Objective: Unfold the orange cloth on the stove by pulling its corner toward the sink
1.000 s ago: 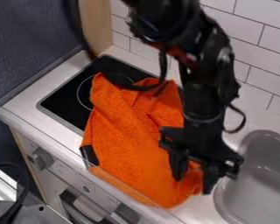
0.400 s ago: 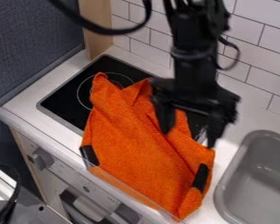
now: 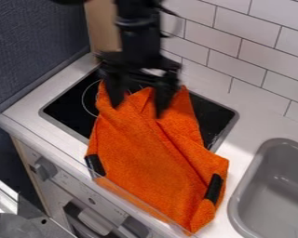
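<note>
Pincer [image 3: 138,109] above orange cloth [image 3: 148,158]

Black stovetop [image 3: 217,117] beneath gripper [image 3: 139,109]; gray sink [image 3: 282,186] to its lower right; white tiles [image 3: 239,58] behind, right; wood panel [image 3: 102,32] upper left; knob [image 3: 47,168] lower left.

We see the cloth [image 3: 148,158] over the stove [image 3: 223,116], left of the sink [image 3: 273,186], with tiles [image 3: 239,58] behind

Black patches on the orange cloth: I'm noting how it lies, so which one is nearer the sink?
The right-hand patch in view, where the orange cloth faces the sink; the left-hand patch lies nearer the lower-left knob.
</note>
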